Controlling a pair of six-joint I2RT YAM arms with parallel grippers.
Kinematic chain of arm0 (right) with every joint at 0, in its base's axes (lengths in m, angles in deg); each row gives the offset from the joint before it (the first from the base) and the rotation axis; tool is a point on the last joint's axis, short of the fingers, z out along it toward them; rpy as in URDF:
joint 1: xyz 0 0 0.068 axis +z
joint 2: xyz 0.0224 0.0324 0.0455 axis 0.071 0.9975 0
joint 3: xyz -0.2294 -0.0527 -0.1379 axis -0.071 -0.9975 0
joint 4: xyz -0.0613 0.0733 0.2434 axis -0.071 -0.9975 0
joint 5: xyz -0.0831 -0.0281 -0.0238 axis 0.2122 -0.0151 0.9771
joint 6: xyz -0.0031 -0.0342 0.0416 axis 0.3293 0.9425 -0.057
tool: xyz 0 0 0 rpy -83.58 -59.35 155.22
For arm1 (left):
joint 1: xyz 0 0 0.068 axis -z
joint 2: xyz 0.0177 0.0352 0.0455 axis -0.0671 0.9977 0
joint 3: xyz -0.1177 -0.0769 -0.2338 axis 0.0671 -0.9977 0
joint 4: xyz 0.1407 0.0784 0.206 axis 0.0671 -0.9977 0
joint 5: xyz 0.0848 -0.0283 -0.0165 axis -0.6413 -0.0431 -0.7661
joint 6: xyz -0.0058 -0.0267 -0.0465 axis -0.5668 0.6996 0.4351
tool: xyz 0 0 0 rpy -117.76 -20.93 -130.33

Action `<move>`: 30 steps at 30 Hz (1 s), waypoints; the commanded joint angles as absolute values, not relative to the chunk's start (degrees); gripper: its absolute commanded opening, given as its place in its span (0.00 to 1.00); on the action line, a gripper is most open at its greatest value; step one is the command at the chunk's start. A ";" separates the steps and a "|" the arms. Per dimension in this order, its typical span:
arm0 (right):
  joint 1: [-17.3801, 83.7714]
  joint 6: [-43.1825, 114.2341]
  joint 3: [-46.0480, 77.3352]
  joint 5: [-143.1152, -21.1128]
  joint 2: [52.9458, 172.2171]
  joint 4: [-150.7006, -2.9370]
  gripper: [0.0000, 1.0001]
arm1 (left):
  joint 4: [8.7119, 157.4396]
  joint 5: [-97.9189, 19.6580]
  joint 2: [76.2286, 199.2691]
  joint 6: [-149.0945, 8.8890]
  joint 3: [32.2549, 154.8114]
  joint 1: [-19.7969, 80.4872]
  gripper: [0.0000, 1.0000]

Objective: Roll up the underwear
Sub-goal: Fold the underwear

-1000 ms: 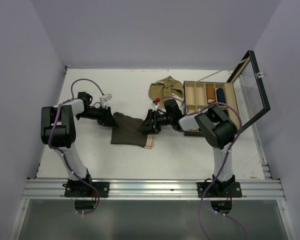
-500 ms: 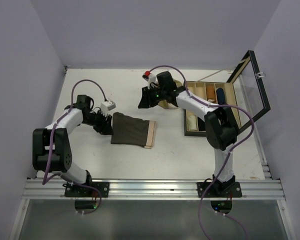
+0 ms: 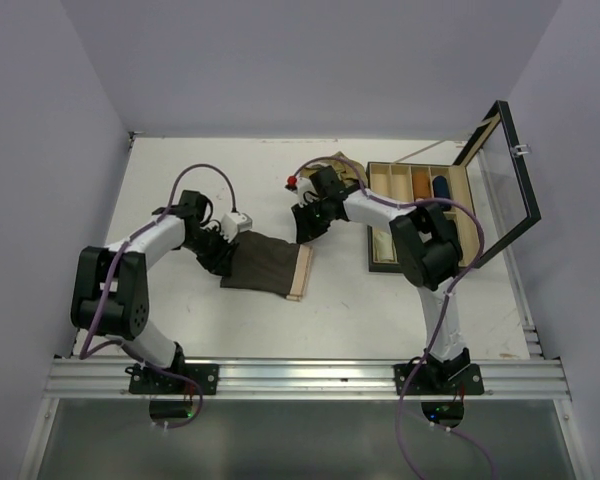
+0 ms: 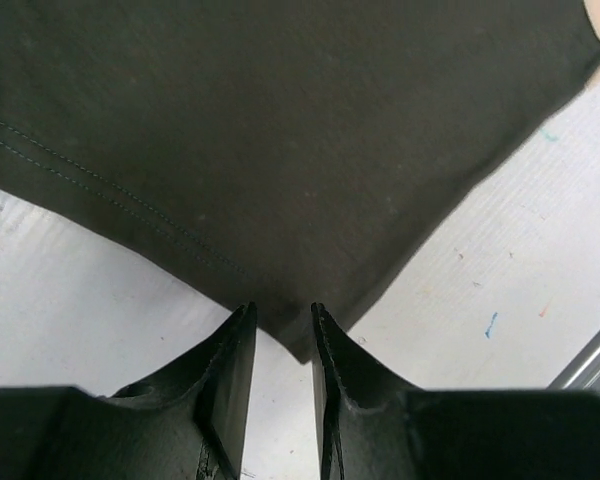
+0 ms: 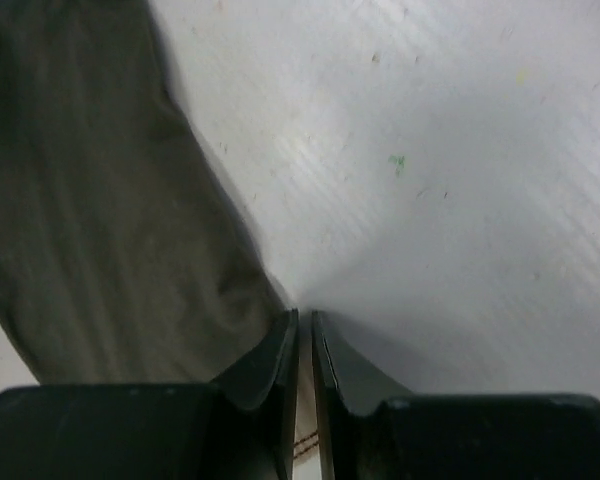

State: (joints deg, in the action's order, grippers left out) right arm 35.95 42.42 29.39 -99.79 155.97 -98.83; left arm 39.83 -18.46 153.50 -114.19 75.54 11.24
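The dark brown underwear lies flat mid-table, its beige waistband on the right. My left gripper is at its left edge. In the left wrist view the jaws stand narrowly open with a corner of the dark cloth between the tips. My right gripper is low at the waistband's far corner. In the blurred right wrist view its jaws are all but shut at the cloth's edge; whether cloth is pinched I cannot tell. The olive-tan underwear is mostly hidden behind the right arm.
A wooden compartment box stands at the right with its glass lid raised; a dark blue roll sits in one slot. Walls close in the table on the left, back and right.
My left gripper has shifted slightly toward the front at the cloth's left edge and narrowed. My right gripper swung from the back down to the waistband corner and closed to a slit.
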 commanded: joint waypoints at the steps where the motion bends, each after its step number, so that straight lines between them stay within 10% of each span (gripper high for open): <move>1: 36.76 43.84 22.57 -100.13 152.44 -100.57 0.14 | 42.38 -21.55 157.59 -112.45 79.71 12.46 0.32; 17: 42.04 31.70 12.95 -110.95 142.95 -98.98 0.22 | 43.18 -20.06 185.39 -108.85 115.04 12.55 0.40; 30: 42.30 33.66 18.31 -109.27 136.79 -94.09 0.29 | 45.82 -7.78 157.82 -99.18 98.02 2.20 0.57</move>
State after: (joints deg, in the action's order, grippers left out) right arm 42.20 35.18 14.84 -108.52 138.87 -98.59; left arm 44.61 -16.06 165.15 -103.66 102.25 8.03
